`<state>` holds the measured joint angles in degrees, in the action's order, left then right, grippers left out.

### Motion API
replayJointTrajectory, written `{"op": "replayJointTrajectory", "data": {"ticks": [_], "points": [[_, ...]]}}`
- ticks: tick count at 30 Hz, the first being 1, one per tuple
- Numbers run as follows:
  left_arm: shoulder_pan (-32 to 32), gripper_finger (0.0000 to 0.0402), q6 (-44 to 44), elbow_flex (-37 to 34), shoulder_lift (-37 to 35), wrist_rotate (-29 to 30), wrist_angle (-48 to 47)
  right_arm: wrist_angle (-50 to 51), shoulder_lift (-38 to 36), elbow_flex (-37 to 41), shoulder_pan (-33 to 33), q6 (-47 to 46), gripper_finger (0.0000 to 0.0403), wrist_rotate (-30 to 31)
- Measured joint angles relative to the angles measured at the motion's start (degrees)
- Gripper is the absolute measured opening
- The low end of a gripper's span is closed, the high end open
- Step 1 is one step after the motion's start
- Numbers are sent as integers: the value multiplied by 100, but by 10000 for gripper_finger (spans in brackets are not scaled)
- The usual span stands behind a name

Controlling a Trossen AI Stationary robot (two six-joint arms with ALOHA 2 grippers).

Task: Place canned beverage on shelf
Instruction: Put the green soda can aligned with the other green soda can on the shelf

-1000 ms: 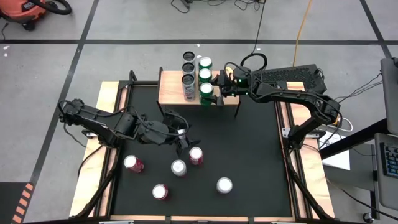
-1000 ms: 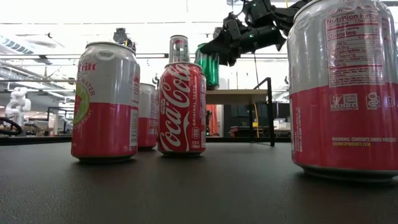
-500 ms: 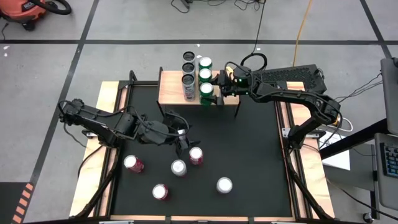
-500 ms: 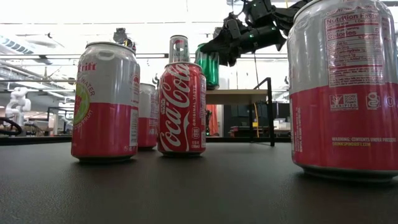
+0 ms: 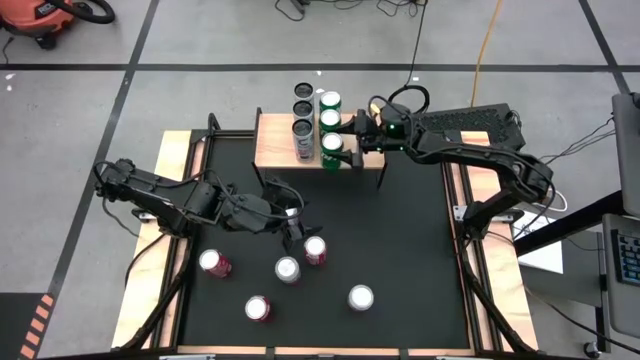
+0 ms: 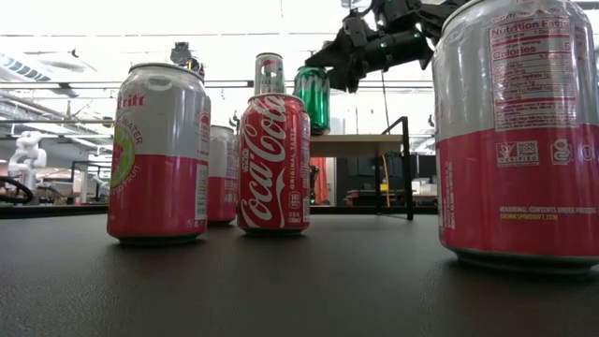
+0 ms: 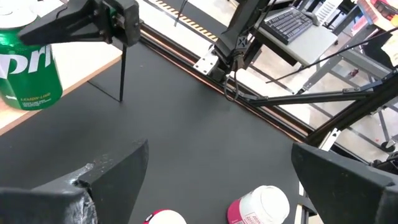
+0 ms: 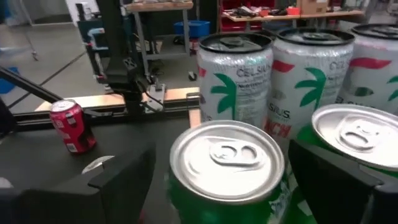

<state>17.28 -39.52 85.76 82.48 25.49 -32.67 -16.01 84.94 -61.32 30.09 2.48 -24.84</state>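
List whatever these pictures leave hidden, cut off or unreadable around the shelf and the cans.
- Low view: the small light-wood shelf is partly hidden behind the red Coca-Cola can; how many cans stand on it cannot be counted there.
- Low view: the big pink-and-silver can is cut off by the right edge.
- High view: can labels are too small to read.
- Right wrist view: the green can is cut off at the bottom edge, hiding its label.

Nearest can (image 6: 520,131) (top, side cropped)

The grey concrete floor (image 5: 200,40) carries black tape lines (image 5: 300,67). An orange vacuum (image 5: 45,15) stands in 1 corner, and a yellow cable (image 5: 487,40) crosses the floor.
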Motion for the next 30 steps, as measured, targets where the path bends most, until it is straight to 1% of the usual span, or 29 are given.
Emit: {"op": "replayJointTrajectory", "data": {"ticks": [5, 9, 12, 15, 18, 20, 23, 26, 30], "points": [[0, 398, 93, 0, 0, -19, 2, -11, -210, 0, -2, -7, 346, -76], [0, 398, 95, 0, 0, -19, 2, -24, -650, 0, -9, -4, 346, -94], [0, 398, 95, 0, 0, -19, 2, 372, -1165, 0, -69, -26, 342, -92], [0, 398, 94, 0, 0, -19, 8, 1244, -1574, -2, -218, -154, 329, -91], [0, 398, 95, 0, 0, -19, 11, 2178, -1660, 3, -478, -377, 308, -86], [0, 398, 97, 0, 0, -14, 11, 2438, -1615, 96, -692, -488, 292, -83], [-2, 398, 98, 0, 0, 51, 11, 2341, -1471, 292, -967, -627, 264, -13], [-2, 398, 90, 0, 0, 81, 11, 2299, -1262, 381, -1143, -640, 227, 544], [-2, 398, 84, 0, 0, 91, 46, 1705, -929, 402, -1196, -605, 165, 902]]}}
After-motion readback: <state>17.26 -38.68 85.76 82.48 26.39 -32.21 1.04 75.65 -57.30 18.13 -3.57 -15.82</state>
